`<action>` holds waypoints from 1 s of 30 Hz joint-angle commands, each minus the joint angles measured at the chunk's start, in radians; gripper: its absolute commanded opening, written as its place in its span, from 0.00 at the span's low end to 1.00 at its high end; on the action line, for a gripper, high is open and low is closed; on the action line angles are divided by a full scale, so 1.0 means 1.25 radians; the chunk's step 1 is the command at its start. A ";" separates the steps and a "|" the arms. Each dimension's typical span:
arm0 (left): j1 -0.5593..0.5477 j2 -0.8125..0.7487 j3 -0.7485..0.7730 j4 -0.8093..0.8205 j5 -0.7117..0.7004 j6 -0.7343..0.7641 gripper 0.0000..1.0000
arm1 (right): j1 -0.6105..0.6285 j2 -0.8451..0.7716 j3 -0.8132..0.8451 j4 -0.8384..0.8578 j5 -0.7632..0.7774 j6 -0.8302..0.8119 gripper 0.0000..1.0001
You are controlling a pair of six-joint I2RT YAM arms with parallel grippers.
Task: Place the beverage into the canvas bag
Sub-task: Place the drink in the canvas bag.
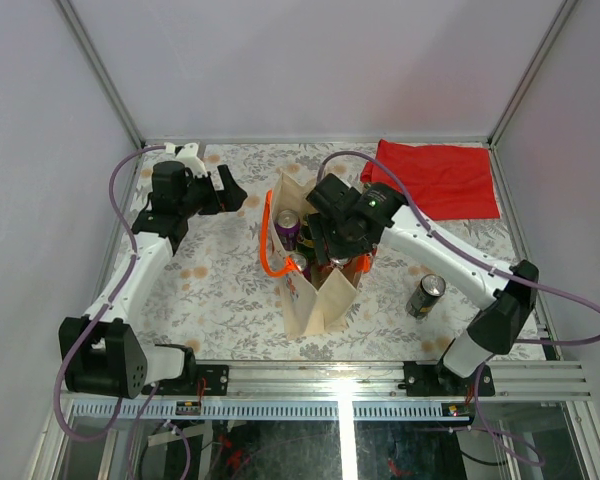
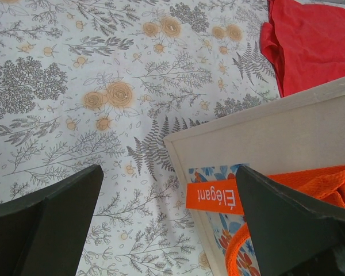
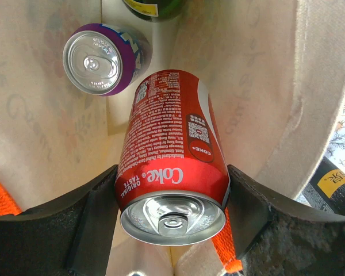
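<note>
The right gripper (image 3: 172,172) clasps a red aluminium Coke can (image 3: 169,132) within the mouth of the beige canvas bag (image 1: 320,300) with orange handles, beside a purple can (image 3: 100,54). The red can's far end is hidden. Left of the bag, the left gripper (image 2: 168,172) hangs spread and empty.

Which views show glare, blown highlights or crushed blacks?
Top external: glare streak across the front rail. Right wrist: Coke can sharp, highlights on its lid; canvas bag wall at right washed out. Left wrist: tablecloth crisp, left end effector nearly black, no detail.
</note>
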 commanded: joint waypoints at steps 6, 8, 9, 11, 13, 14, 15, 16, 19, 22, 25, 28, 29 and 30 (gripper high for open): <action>0.006 -0.003 0.029 0.010 0.005 0.002 1.00 | 0.001 0.065 0.006 0.148 0.034 -0.005 0.00; 0.006 -0.008 0.026 0.010 0.002 0.002 1.00 | 0.002 0.089 0.003 0.162 0.031 -0.016 0.00; 0.006 -0.010 0.025 0.008 0.001 0.002 1.00 | 0.002 0.101 0.006 0.160 0.031 -0.022 0.00; 0.005 -0.012 0.023 0.006 -0.001 0.003 1.00 | 0.002 0.121 0.005 0.162 0.031 -0.030 0.00; 0.005 -0.015 0.022 0.005 -0.002 0.003 1.00 | 0.002 0.136 0.001 0.168 0.036 -0.036 0.00; 0.005 -0.015 0.022 0.005 -0.004 0.003 1.00 | 0.002 0.144 0.003 0.167 0.037 -0.039 0.00; 0.006 -0.015 0.022 0.005 -0.004 0.003 1.00 | 0.001 0.151 0.007 0.164 0.038 -0.040 0.00; 0.006 -0.015 0.022 0.005 -0.004 0.003 1.00 | 0.001 0.159 0.009 0.163 0.039 -0.041 0.00; 0.005 -0.015 0.022 0.004 -0.003 0.003 1.00 | 0.000 0.161 0.008 0.163 0.054 -0.037 0.00; 0.005 -0.013 0.022 0.005 -0.004 0.002 1.00 | 0.000 0.159 0.003 0.158 0.091 -0.030 0.00; 0.006 -0.010 0.024 0.005 -0.002 0.000 1.00 | -0.006 0.172 0.013 0.148 0.106 -0.031 0.00; 0.005 -0.010 0.028 0.006 -0.002 0.001 1.00 | -0.008 0.193 0.033 0.137 0.105 -0.041 0.00; 0.005 -0.011 0.028 0.005 -0.002 0.002 1.00 | -0.008 0.201 0.038 0.131 0.101 -0.043 0.00; 0.005 -0.012 0.028 0.005 -0.003 0.003 1.00 | -0.008 0.208 0.042 0.128 0.095 -0.045 0.00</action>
